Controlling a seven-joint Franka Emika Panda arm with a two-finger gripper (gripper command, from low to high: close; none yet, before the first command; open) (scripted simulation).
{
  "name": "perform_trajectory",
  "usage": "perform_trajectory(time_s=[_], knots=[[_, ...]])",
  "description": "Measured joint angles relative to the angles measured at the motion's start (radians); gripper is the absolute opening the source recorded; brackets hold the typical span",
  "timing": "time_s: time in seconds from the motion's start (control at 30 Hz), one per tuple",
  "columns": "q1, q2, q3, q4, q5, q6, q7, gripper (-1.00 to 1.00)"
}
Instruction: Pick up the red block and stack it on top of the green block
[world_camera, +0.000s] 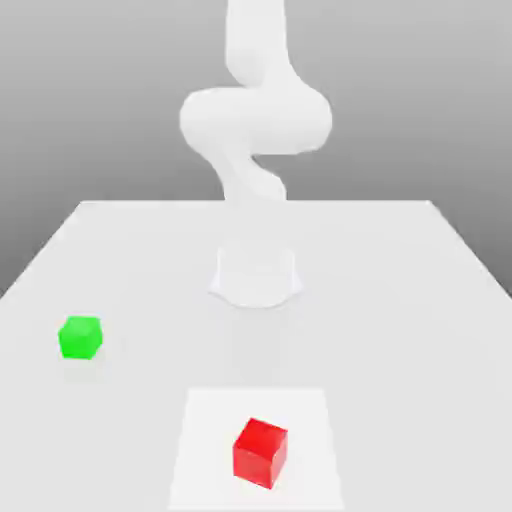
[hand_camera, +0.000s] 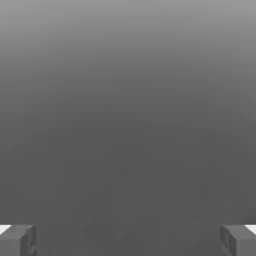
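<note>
One pale table (world_camera: 400, 300) took up most of the lower part of the exterior view, its far edge running level across the frame above the middle, with a grey backdrop behind it.

One white arm (world_camera: 256, 120) stood at upper centre, reaching the top edge of the frame. Its rounded base (world_camera: 256, 277) met the table near the middle of the frame.

Below that, at bottom centre, lay a flat white square (world_camera: 205, 455), a little brighter than the table around it.

In the hand view the gripper (hand_camera: 128, 241) was open, its two grey fingers well apart, with plain grey between them. Nothing was in its grip.

The red block (world_camera: 260, 453) was outside the jaws, resting on the white square at the bottom centre of the exterior view. It sat turned at an angle to the square's edges, with its top and two side faces showing. Just how far it was from the jaws could not be told.

The green block (world_camera: 80, 338) rested on the bare table at the left of the frame, below mid-height, well apart from the red block and also outside the jaws.
</note>
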Motion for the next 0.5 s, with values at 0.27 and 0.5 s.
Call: perform_trajectory(time_s=[0.27,0.5], knots=[[-0.068,0.297,0.068,-0.093,-0.042,0.134,0.168,0.0],[-0.101,0.551,0.1,-0.172,-0.072,0.249,0.308,0.0]])
